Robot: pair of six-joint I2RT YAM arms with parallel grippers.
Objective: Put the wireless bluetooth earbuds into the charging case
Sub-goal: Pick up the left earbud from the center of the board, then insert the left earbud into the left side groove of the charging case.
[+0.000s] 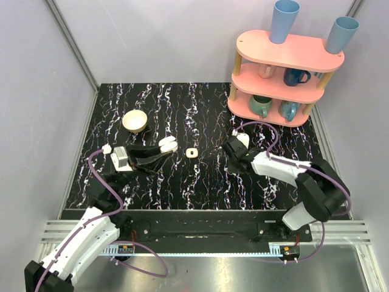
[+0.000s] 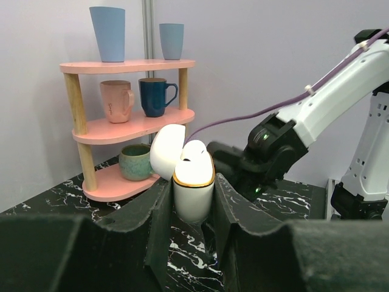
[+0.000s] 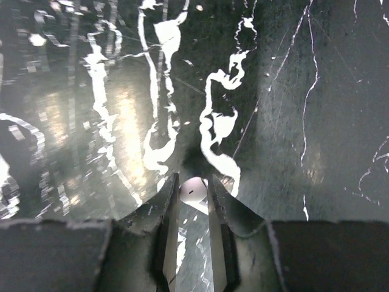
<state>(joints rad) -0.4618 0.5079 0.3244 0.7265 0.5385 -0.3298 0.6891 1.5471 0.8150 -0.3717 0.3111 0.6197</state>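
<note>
The charging case (image 2: 193,188) is white with a gold rim and stands upright with its lid (image 2: 166,151) swung open. My left gripper (image 2: 193,182) is shut on its body. From the top view the case (image 1: 168,145) is at the left-middle of the table, at the tips of the left gripper (image 1: 163,151). A rounded white shape shows in the case's mouth, and I cannot tell what it is. One white earbud (image 3: 194,190) lies on the black marble table (image 3: 316,121). My right gripper (image 3: 193,182) pinches it between both fingertips. The right gripper (image 1: 231,148) points down at the middle right.
A pink three-tier shelf (image 1: 285,61) with mugs and blue cups stands at the back right. A cream bowl (image 1: 135,120) sits at the back left. A small white rounded-square case (image 1: 192,152) lies between the two grippers. The right arm (image 2: 273,146) is well to the right of the held case.
</note>
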